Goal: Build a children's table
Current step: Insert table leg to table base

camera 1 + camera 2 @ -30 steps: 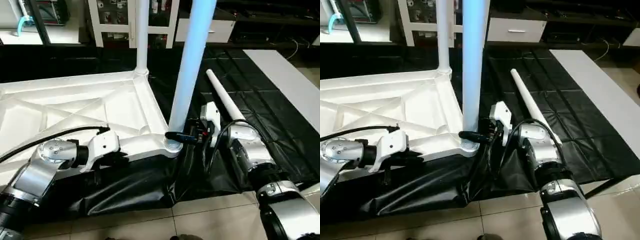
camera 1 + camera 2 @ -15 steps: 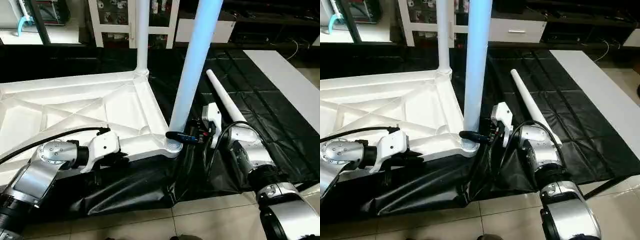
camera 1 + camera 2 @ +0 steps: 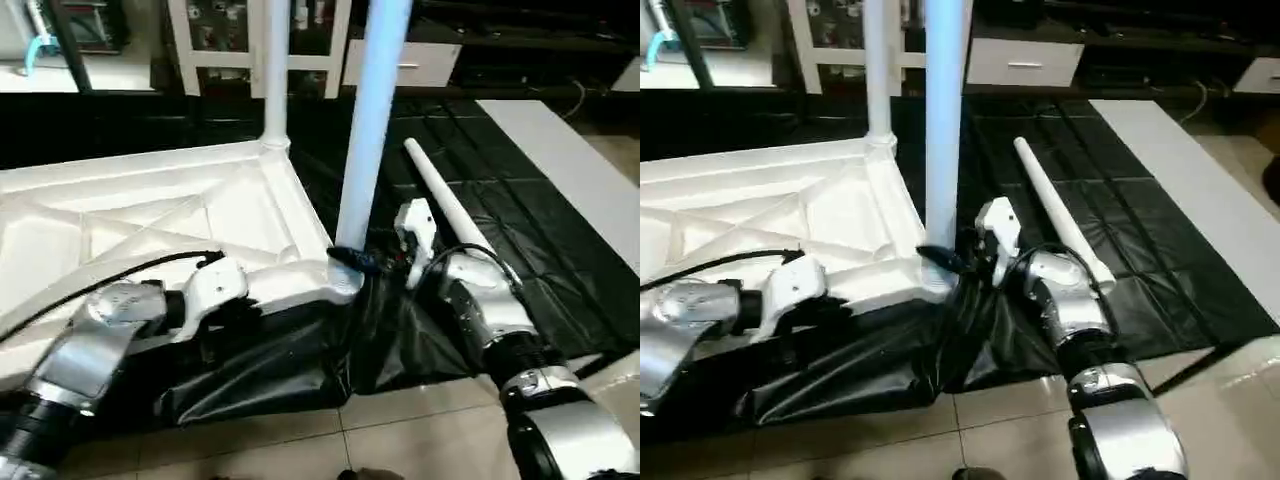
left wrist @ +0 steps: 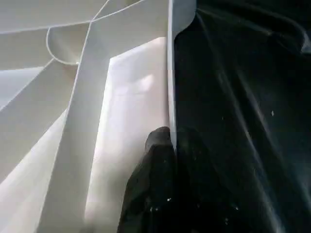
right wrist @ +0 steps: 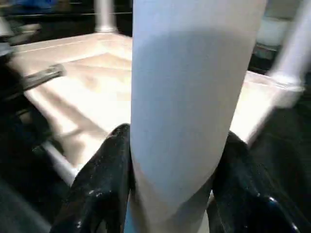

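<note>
Seating second leg (image 3: 372,120) in tabletop (image 3: 150,215) near corner, my right claw (image 5: 170,160) clamped round it | left claw (image 4: 163,145) pinching tabletop rim | far-corner leg (image 3: 270,75) done | spare leg (image 3: 445,205) beside tabletop, waiting

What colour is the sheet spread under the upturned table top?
Black, glossy and creased; the sheet shows best in the left eye view, beside the white table top.

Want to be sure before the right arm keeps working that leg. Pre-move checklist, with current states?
1. Right gripper closed on near leg just above the socket: ok.
2. Left gripper pinching the tabletop rim: ok.
3. Near leg upright in corner socket: ok; fully seated: cannot tell.
4. Far leg standing in its socket: ok.
5. Spare leg lying on black sheet, close beside the right arm: not ok.
</note>
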You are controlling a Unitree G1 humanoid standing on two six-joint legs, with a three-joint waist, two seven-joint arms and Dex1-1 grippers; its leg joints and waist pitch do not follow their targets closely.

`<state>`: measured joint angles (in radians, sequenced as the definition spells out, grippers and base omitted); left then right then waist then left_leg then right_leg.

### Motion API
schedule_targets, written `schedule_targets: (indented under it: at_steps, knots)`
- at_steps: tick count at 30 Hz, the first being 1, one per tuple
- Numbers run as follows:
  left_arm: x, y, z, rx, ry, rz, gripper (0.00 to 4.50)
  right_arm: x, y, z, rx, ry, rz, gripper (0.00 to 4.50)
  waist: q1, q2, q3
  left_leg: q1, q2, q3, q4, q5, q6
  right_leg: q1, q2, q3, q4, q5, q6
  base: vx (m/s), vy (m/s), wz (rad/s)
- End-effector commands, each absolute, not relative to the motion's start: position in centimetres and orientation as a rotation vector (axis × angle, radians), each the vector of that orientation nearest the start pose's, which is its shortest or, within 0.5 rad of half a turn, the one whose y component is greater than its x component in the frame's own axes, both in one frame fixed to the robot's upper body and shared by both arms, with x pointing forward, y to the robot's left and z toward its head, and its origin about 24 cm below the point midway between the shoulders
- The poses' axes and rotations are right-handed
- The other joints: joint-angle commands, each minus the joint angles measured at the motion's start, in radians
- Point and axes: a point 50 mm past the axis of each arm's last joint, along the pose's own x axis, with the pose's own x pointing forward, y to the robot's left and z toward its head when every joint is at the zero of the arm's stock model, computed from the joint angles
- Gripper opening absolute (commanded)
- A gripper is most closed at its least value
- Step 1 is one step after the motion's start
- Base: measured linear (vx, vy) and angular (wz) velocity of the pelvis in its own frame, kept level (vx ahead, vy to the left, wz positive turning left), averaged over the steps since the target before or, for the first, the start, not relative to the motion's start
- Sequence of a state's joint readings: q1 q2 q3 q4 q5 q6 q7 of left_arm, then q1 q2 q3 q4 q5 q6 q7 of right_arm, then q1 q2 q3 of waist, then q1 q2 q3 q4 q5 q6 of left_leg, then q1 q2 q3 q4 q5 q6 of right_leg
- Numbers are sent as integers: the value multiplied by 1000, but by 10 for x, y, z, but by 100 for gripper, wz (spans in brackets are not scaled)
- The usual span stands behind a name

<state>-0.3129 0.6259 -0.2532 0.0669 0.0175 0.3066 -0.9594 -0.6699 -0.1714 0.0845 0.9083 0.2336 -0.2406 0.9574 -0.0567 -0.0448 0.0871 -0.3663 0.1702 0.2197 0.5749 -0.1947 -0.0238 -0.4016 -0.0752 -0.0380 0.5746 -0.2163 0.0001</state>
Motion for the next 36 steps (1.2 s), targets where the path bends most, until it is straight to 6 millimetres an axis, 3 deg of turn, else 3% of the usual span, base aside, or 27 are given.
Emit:
schedule_targets:
  at_steps: [1, 2, 8, 10, 12, 13, 14, 15, 16, 17, 18, 19, 20, 21, 22, 23, 24, 25, 26, 27, 28, 29, 30, 31, 33, 35, 36]
  knots:
    - [276, 178, 61, 600, 489, -1014, 0, 321, -136, -1, -30, 333, 870, 187, -11, 19, -4, 32, 75, -73, -113, -667, -107, -26, -68, 45, -92, -578, -117, -59, 51, -15]
    - [277, 177, 61, 598, 489, -1009, 0, 321, -136, -1, -34, 331, 858, 187, -14, 19, -3, 39, 72, -75, -112, -704, -106, -32, -66, 42, -99, -604, -104, 0, 0, 0]
    - [290, 160, 69, 568, 472, -861, 0, 326, -135, -9, -64, 313, 584, 187, -26, 25, 5, 45, 67, -86, -124, -795, -116, -33, -58, 24, -105, -581, -85, 0, 0, 0]
    - [297, 155, 72, 553, 470, -783, 0, 330, -139, -10, -44, 303, 428, 187, -34, 29, 7, 45, 67, -87, -136, -820, -117, -24, -54, 10, -101, -536, -89, -28, 16, -4]
    - [301, 153, 74, 539, 466, -741, 0, 332, -143, -10, -37, 297, 336, 187, -34, 33, 9, 43, 68, -80, -156, -855, -119, -12, -41, -7, -93, -498, -86, -59, 29, -8]
    - [303, 151, 76, 528, 462, -720, 0, 332, -144, -10, -30, 293, 289, 187, -26, 38, 14, 38, 70, -52, -183, -866, -108, -4, -23, -26, -73, -436, -98, -64, 7, 3]
    - [304, 150, 77, 521, 461, -705, 0, 332, -145, -10, -25, 291, 254, 187, -26, 38, 14, 38, 70, -52, -183, -866, -108, -4, -23, -26, -73, -436, -98, -64, 7, 3]
    - [308, 149, 79, 507, 457, -665, 0, 333, -147, -10, 5, 278, 188, 187, -12, 39, 11, 17, 78, -33, -213, -853, -95, 27, -17, -31, -22, -359, -107, -55, -27, 11]
    - [309, 148, 80, 501, 457, -646, 0, 333, -147, -10, 19, 272, 158, 187, 9, 33, 8, 23, 75, -1, -228, -802, -100, 20, -16, -23, -9, -340, -112, -34, -67, 19]
    - [311, 145, 81, 492, 460, -613, 0, 332, -147, -11, 62, 272, 93, 187, -2, -2, 4, 102, 34, -8, -106, -685, -78, -69, -63, 5, -139, -596, -69, -34, -67, 19]
    - [311, 145, 81, 491, 461, -609, 0, 332, -146, -11, 67, 273, 86, 187, 1, -4, 8, 129, 27, -33, -31, -586, -42, -93, -126, 22, -188, -737, -51, -16, -57, 12]
    - [311, 142, 82, 485, 464, -607, 0, 333, -143, -12, 94, 291, 68, 187, 2, -3, 23, 69, 42, -80, -16, -406, 8, -27, -186, 48, -193, -852, -32, 5, 10, -21]
    - [311, 141, 82, 483, 465, -606, 0, 333, -143, -12, 93, 291, 66, 187, 4, 5, 28, 37, 51, -98, -48, -404, 5, 6, -171, 29, -170, -833, -36, 5, 10, -21]
    - [312, 140, 82, 477, 469, -587, 0, 333, -141, -12, 98, 292, 49, 187, -9, 30, 34, 33, 71, -104, -118, -618, -58, 7, -80, -31, -126, -676, -32, -18, 34, -24]
    - [313, 140, 82, 475, 470, -578, 0, 334, -140, -12, 96, 293, 43, 186, -3, 54, 37, 2, 99, -91, -208, -877, -123, 46, -12, -75, -9, -349, -76, -95, 8, 6]
    - [313, 140, 82, 475, 470, -578, 0, 334, -140, -12, 96, 293, 43, 186, 34, 67, 28, -40, 102, -67, -238, -927, -128, 88, -4, -82, 99, -147, -97, -95, 8, 6]
    - [313, 140, 83, 471, 477, -552, 0, 334, -141, -12, 96, 300, 8, 186, 69, 61, 40, -52, 100, 4, -281, -927, -117, 73, 13, -83, 135, -86, -99, -71, -49, 23]
    - [313, 140, 83, 471, 477, -552, 0, 334, -141, -12, 96, 300, 8, 186, 65, 23, 1, 15, 76, 19, -227, -746, -172, 44, -31, -19, 74, -334, -92, 56, -140, 15]
    - [314, 140, 83, 469, 479, -545, 0, 334, -141, -12, 91, 302, -6, 186, 51, -19, -27, 80, 57, -1, -129, -574, -161, -12, -85, 16, -14, -521, -76, 56, -140, 15]
    - [314, 141, 83, 471, 482, -530, 0, 334, -143, -11, 80, 297, -30, 186, 53, -44, -30, 79, 48, -36, -26, -359, -71, -38, -142, 52, -92, -662, -64, 71, -112, -15]
    - [315, 142, 84, 474, 484, -512, 0, 334, -144, -12, 77, 298, -65, 186, 79, -4, 2, -42, 55, -95, -13, -30, 30, 52, -195, 82, -103, -698, -101, 51, -7, -34]
    - [316, 143, 84, 477, 484, -502, 0, 333, -146, -12, 83, 297, -98, 186, 81, 6, -3, -40, 64, -96, -49, -6, 5, 55, -150, 52, -82, -572, -125, 51, -7, -34]
    - [317, 143, 84, 478, 483, -501, 0, 333, -146, -12, 88, 297, -108, 186, 73, 28, -11, 8, 86, -83, -84, -110, -41, 17, -64, 17, -44, -319, -149, 0, 0, 0]
    - [317, 144, 85, 478, 484, -497, 0, 333, -146, -12, 85, 295, -115, 186, 55, 32, -8, 12, 96, -83, -104, -280, -90, 11, -52, 19, -25, -203, -179, -55, 2, 5]
    - [317, 144, 85, 482, 481, -492, 0, 333, -146, -12, 88, 291, -125, 186, 51, 36, -8, 17, 82, -73, -107, -440, -131, 5, -56, 31, -40, -236, -178, -28, 1, 3]
    - [317, 144, 86, 492, 474, -509, 0, 334, -144, -9, 114, 270, -110, 186, 47, 26, -9, 13, 72, -69, -104, -468, -125, 6, -57, 41, -53, -297, -154, 0, 0, 0]
    - [316, 143, 86, 499, 467, -525, 0, 335, -143, -8, 133, 264, -100, 186, 48, 27, -8, 12, 71, -69, -105, -458, -115, 4, -61, 44, -60, -323, -141, 0, 0, 0]
